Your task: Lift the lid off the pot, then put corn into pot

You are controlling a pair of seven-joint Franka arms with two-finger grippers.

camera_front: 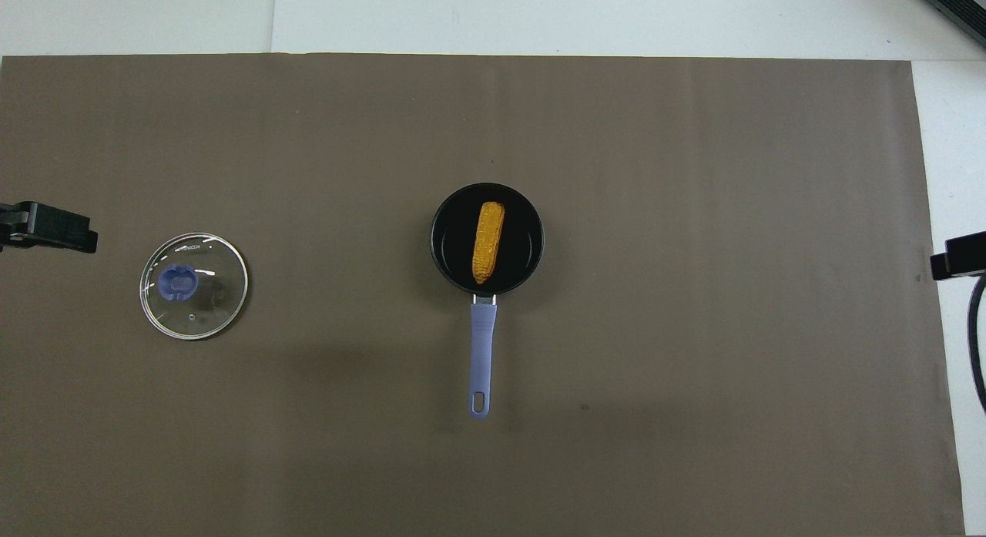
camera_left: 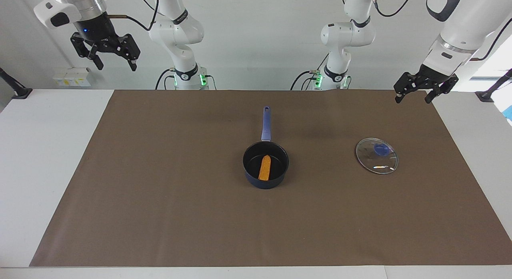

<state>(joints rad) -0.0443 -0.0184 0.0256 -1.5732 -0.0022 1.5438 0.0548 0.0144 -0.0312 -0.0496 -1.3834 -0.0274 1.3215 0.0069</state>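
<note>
Right claw [camera_left: 114,59] hangs high above its end of the surface [camera_left: 160,215], fingers spread, holding nothing. The corn [camera_left: 264,167] lies inside the pot [camera_left: 265,165]; the lid [camera_left: 377,155] rests flat toward the left arm's end. Left claw [camera_left: 414,93] is raised, spread and empty

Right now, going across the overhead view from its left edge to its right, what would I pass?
Left gripper → lid → pot with the corn in it → right gripper; all but the right gripper over or on the brown mat.
</note>
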